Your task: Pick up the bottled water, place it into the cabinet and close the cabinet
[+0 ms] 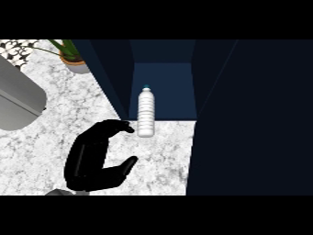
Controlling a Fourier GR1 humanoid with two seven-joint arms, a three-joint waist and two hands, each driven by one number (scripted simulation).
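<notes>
Fingers (108, 128) of our left hand (90, 161) arch in a C, thumb spread wide, pinching nothing; tips just beside the bottled water (145, 117). It's at the cabinet (162, 75) mouth by the counter's (36, 151) right edge, long axis front-to-back, cap twd the cabinet's back.

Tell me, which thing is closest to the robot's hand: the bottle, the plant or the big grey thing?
The water bottle. It lies on its side just beyond the fingers of the left hand; the potted plant and grey appliance sit farther away.
</notes>
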